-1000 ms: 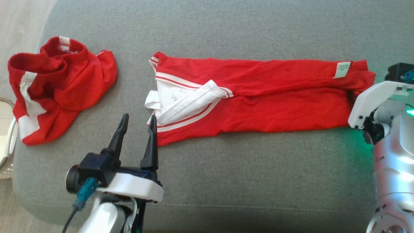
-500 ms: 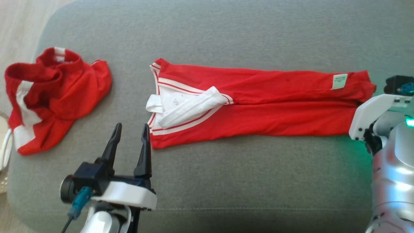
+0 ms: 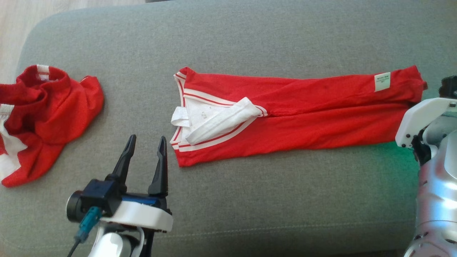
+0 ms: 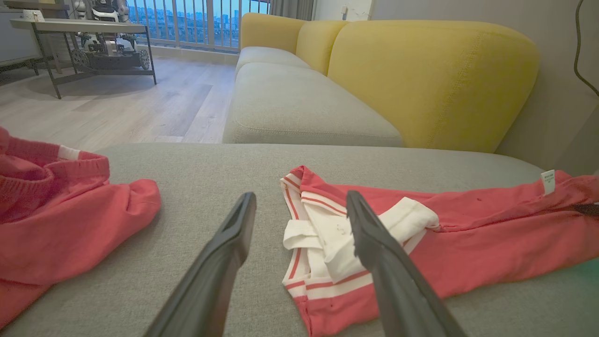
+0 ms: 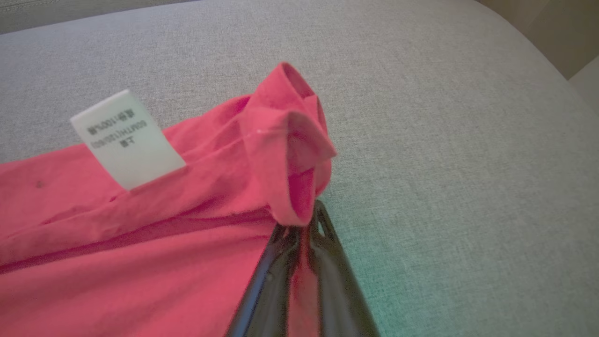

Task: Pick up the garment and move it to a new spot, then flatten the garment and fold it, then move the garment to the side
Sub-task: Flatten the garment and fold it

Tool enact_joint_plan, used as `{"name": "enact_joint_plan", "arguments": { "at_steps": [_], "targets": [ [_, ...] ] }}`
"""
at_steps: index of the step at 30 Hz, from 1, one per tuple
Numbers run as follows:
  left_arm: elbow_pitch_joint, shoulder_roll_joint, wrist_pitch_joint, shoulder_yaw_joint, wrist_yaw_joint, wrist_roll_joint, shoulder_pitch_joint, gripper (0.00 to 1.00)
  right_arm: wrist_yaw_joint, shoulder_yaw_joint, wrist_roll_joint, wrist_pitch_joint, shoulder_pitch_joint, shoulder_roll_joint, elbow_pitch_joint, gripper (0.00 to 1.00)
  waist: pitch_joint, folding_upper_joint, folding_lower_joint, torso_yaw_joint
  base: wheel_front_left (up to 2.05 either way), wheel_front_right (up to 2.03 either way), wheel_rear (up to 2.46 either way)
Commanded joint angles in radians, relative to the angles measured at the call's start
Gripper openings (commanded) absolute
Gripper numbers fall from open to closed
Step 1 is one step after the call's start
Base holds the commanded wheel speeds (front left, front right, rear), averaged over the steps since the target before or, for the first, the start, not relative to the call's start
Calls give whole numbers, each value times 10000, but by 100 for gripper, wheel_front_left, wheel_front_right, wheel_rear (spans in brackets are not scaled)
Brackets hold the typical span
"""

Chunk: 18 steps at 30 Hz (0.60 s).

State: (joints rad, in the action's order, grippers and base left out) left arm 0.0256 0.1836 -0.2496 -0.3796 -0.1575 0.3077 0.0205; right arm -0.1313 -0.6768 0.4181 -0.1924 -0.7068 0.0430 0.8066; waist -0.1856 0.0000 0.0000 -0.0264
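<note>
The red garment lies as a long folded strip across the grey cushion. Its white collar is at the left end and a white label at the right end. My right gripper is shut on the hem at the garment's right end, just past the label; in the head view its fingers are hidden behind the white wrist housing. My left gripper is open, just left of the collar end and clear of the cloth. The left wrist view shows the left gripper before the collar.
A second, crumpled red garment with white stripes lies at the cushion's left end. Past the cushion are a yellow sofa, wooden floor and a low table. The cushion's front edge runs near my arms.
The head view has shifted. The folded garment has slid right, away from the crumpled one, with my right gripper now holding its end. A gap has opened between the left fingers and the collar corner.
</note>
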Motion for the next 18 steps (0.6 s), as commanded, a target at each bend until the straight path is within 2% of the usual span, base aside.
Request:
{"name": "enact_joint_plan", "arguments": {
  "at_steps": [1, 3, 4, 5, 6, 12, 18],
  "targets": [
    [244, -18, -122, 404, 36, -112, 196, 100, 6, 215, -123, 155, -496, 74, -357, 0, -12, 0, 0, 27, 0, 0, 0],
    [198, -53, -122, 404, 91, -141, 196, 100, 6, 195, -135, 144, -494, 74, -324, 0, -14, 0, 0, 27, 0, 0, 0],
    [178, -71, -122, 397, 120, -156, 204, 100, 6, 114, -92, 88, -461, 74, -322, 7, -15, 0, 0, 14, 0, 0, 0],
    [157, -88, -122, 388, 152, -174, 215, 100, 6, 21, -16, 11, -416, 74, -328, 75, -14, 0, 0, -5, 0, 0, 0],
    [137, -105, -122, 380, 179, -191, 224, 100, 6, -63, 56, -30, -386, 74, -359, 100, -16, 0, 0, -26, 0, 0, 0],
    [68, -128, -122, 398, 328, -263, 210, 100, 6, -538, 431, 227, -539, 73, -1077, 100, -103, 0, 0, -21, 0, 0, 0],
    [60, -109, -122, 381, 405, -345, 297, 100, 6, -471, 66, 844, -1102, 73, -905, 100, -195, 0, 0, 77, 0, 0, 0]
  ]
}}
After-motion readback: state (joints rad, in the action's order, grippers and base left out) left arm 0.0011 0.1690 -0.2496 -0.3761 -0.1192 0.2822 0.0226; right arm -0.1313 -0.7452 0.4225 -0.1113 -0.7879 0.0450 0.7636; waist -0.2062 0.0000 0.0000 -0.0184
